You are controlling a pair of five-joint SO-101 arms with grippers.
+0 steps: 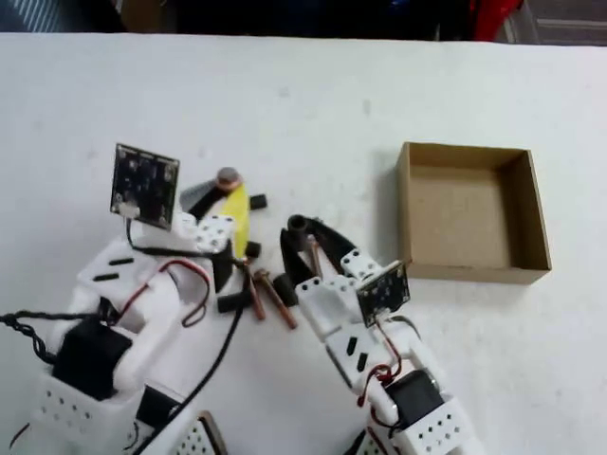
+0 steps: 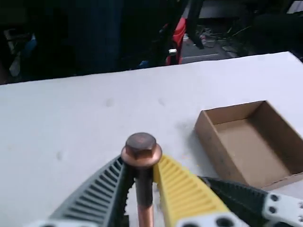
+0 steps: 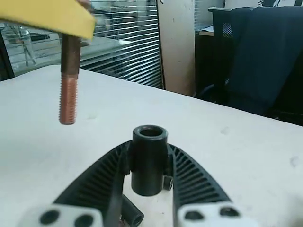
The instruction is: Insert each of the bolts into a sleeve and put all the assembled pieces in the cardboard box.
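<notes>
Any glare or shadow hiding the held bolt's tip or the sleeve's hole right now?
High view: even light, no hard shadow on the bolt or sleeve. Left wrist view: dark room behind, soft highlight on the bolt head. Right wrist view: bright blinds behind, yet the threads and sleeve's hole stand out against the table.
</notes>
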